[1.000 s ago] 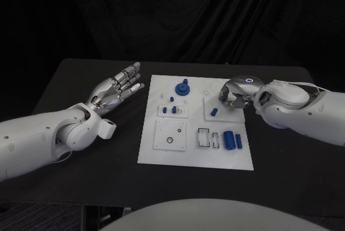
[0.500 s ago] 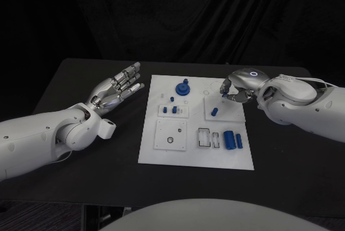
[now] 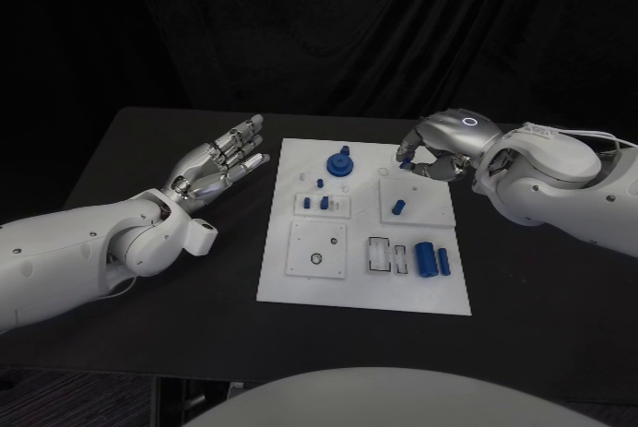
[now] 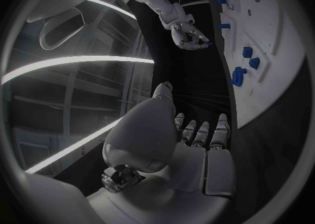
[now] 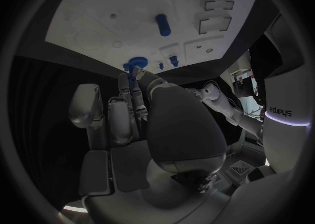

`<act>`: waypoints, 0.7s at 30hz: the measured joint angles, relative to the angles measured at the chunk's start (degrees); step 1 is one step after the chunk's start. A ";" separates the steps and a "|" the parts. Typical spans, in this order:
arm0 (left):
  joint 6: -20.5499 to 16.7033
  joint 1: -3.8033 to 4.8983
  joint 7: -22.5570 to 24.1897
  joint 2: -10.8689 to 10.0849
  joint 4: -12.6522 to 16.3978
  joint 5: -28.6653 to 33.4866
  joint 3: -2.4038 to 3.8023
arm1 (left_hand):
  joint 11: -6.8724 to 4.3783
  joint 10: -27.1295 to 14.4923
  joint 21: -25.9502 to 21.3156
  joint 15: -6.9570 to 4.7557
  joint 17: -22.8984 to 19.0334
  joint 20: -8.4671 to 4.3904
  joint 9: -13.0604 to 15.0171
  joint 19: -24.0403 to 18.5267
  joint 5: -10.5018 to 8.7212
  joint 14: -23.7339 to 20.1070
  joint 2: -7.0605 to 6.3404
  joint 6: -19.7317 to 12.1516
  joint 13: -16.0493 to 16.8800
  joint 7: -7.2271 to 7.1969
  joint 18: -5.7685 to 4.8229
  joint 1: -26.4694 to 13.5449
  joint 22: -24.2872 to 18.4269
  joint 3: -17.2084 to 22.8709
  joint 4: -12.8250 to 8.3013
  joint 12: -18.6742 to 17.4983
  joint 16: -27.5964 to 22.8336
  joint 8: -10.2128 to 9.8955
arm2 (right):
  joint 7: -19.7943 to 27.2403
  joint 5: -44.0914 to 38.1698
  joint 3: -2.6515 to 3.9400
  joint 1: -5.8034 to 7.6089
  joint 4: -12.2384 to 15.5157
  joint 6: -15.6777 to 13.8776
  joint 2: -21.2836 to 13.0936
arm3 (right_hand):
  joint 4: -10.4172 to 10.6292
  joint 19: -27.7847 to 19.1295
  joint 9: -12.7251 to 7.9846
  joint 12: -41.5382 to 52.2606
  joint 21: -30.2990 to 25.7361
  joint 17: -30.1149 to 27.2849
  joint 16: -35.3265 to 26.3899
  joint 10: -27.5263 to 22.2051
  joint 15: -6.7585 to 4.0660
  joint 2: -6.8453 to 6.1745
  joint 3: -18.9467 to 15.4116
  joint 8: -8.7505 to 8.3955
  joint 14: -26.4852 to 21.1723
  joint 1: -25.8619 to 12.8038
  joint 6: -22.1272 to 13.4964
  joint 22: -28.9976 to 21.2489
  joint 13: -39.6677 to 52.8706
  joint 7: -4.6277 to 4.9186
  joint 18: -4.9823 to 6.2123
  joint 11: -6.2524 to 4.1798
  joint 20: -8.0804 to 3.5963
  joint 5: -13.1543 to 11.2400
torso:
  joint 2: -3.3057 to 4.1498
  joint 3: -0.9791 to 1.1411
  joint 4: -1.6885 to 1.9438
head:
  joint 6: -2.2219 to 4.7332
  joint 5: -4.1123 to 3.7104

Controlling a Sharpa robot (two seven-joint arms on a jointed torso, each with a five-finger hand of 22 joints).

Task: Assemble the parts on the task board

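Note:
The white task board [image 3: 361, 290] lies mid-table. On it are a blue gear [image 3: 339, 162], a blue peg [image 3: 397, 206], two small blue pegs [image 3: 313, 203] and blue cylinders [image 3: 428, 258]. My right hand [image 3: 433, 156] hovers over the board's far right corner and pinches a small blue part [image 3: 403, 156] at its fingertips. The left wrist view shows this right hand [image 4: 189, 33] with the blue part [image 4: 208, 42] too. From the right wrist, the board [image 5: 92, 19], peg [image 5: 163, 24] and gear [image 5: 136, 65] are visible. My left hand [image 3: 213, 165] is open, palm sideways, left of the board.
Black table [image 3: 159, 335] surrounds the board, with bare room in front and to both sides. The board carries white raised plates with a ring recess [image 3: 313, 258] and rectangular slots [image 3: 387, 255].
My right hand has moved from above the board's right rear plate toward the far edge, carrying the small blue part. The left hand has stayed still.

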 measured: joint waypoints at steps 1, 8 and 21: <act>0.00 0.00 0.00 0.01 -0.01 0.00 0.00 | 0.00 0.00 0.00 0.00 0.00 0.00 0.00 0.00 0.00 0.00 0.00 0.00 0.00 0.00 0.00 0.00 0.00 0.00 0.00 0.00 0.00 0.00 | 0.00 0.00 0.00 0.03 0.71 0.09 0.02 | 0.00 0.00 0.00 0.00 0.00 0.00 0.00 0.00 0.00 0.00 0.00 0.00 0.00 0.00 0.00 0.00 0.00 0.00 0.00 0.00 0.00 0.00 | 0.00 -0.01 -0.01 | 0.00 0.16; 0.00 -0.05 0.00 0.02 -0.01 0.00 0.00 | 0.16 0.16 0.00 0.21 0.00 0.13 0.00 0.13 0.00 0.21 0.32 0.00 0.00 0.00 0.00 0.32 -0.13 0.00 0.00 0.00 0.00 0.00 | 0.07 0.00 -0.01 -0.49 6.32 1.65 1.26 | -0.15 0.00 -0.02 -0.23 0.00 0.00 0.00 0.21 0.00 -0.01 -0.15 -0.01 0.00 0.00 -0.01 -0.01 -0.19 0.00 0.00 -0.21 0.00 0.00 | 0.01 -0.02 0.03 | 0.00 0.63; 0.00 -0.14 0.01 0.46 -0.08 0.01 0.00 | 0.16 0.16 0.00 0.21 -0.04 0.12 -0.01 0.12 0.00 0.21 0.32 -0.20 -0.01 0.20 0.00 0.32 -0.21 0.00 0.00 0.00 0.00 0.00 | 0.61 -0.02 -0.01 -4.07 8.12 5.89 7.50 | -0.49 0.00 -0.34 -0.76 -0.63 -0.21 0.00 0.42 0.00 -0.02 -0.14 -0.56 0.00 -0.01 -0.32 -0.01 -0.53 0.30 0.00 0.00 0.00 0.06 | 0.04 0.01 0.15 | -0.01 1.17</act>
